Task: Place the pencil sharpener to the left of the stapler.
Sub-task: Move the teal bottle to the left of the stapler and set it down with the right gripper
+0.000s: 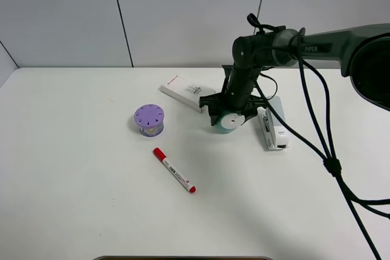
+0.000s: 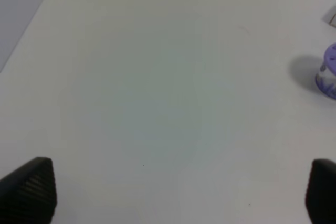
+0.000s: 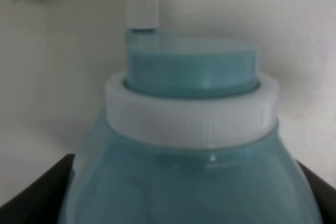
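The mint-teal pencil sharpener (image 1: 227,121) with its white round face sits between the fingers of my right gripper (image 1: 229,114), which is shut on it. It is at table level, just left of the light grey and white stapler (image 1: 272,127); I cannot tell whether it touches the table. The right wrist view is filled by the sharpener (image 3: 191,129), with its teal body, white ring and a pale crank handle (image 3: 142,1), and dark fingers (image 3: 37,195) at both sides. My left gripper (image 2: 173,192) is open over bare table and holds nothing.
A flat white box (image 1: 186,91) lies behind the sharpener. A purple holed cylinder (image 1: 149,120) stands left of it and also shows in the left wrist view (image 2: 328,74). A red-capped marker (image 1: 174,170) lies nearer the front. The right arm's cables (image 1: 323,144) hang over the table's right side.
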### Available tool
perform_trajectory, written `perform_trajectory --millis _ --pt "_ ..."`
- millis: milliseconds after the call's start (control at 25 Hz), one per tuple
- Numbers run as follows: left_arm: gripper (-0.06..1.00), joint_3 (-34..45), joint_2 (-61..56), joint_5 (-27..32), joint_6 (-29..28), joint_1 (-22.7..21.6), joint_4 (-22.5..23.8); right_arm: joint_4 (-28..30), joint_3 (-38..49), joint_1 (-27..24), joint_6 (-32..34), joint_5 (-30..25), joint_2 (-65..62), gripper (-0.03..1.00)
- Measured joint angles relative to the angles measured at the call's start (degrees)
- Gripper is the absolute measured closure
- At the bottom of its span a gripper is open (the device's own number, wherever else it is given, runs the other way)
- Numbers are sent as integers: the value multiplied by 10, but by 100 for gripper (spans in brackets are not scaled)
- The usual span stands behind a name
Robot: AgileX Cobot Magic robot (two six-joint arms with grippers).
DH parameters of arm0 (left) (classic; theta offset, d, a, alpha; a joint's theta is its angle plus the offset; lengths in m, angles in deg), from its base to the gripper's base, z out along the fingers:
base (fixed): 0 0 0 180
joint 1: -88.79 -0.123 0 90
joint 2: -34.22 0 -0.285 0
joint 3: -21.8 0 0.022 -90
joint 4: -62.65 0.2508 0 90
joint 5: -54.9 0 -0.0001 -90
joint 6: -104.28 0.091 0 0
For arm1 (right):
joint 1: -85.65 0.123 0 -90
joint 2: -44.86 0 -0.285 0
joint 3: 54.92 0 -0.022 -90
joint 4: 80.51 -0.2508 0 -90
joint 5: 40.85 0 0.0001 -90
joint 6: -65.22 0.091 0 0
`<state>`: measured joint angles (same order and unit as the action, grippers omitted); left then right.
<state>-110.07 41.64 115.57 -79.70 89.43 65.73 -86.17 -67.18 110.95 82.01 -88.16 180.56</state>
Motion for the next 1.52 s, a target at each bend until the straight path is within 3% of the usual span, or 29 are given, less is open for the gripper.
perform_trajectory --millis 920,1520 --pt "-1 0 0 0 0 0 0 -1 0 0 -1 1 4 28" --pt "-1 0 0 0 0 0 0 -5 0 0 -11 2 -7 6"
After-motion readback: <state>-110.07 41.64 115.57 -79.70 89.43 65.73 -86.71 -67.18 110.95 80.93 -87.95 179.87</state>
